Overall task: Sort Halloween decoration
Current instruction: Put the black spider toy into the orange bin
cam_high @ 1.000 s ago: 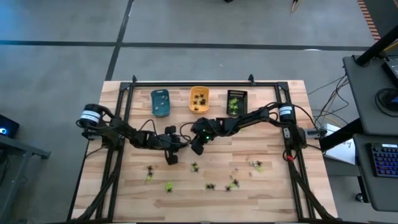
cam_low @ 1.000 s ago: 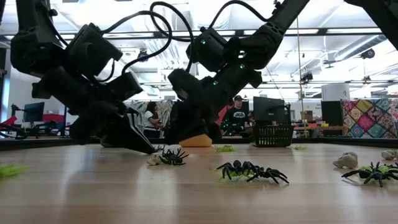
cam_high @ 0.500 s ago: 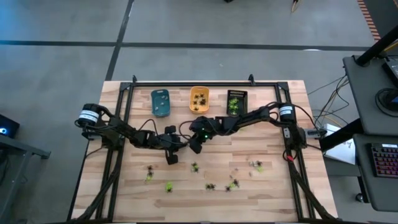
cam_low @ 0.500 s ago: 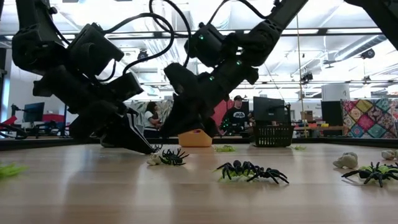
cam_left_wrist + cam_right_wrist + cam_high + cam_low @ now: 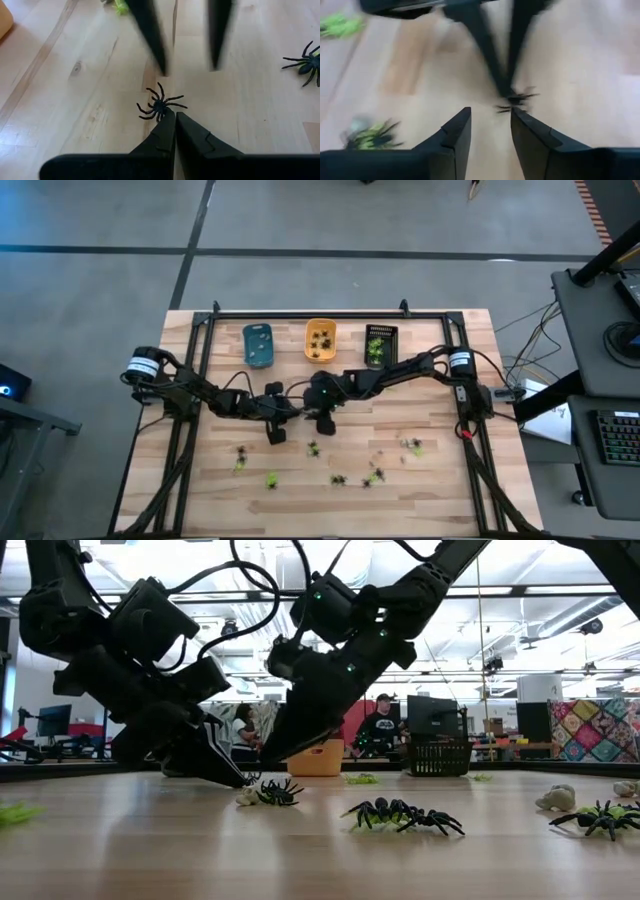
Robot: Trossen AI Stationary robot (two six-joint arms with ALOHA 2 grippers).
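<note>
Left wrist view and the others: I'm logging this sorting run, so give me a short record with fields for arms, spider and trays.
left arm: jaws shut, tips at a black spider on the table
right arm: jaws open, pointed at the same spider from the opposite side
blue tray: a few small pale pieces
orange tray: dark figures
black tray: yellow-green figures
loose figures: several, black and yellow-green, scattered apart from the trays

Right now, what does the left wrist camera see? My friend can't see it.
The shut left gripper touches a small black spider on the wooden table. The right gripper points in opposite, fingers apart.
</note>
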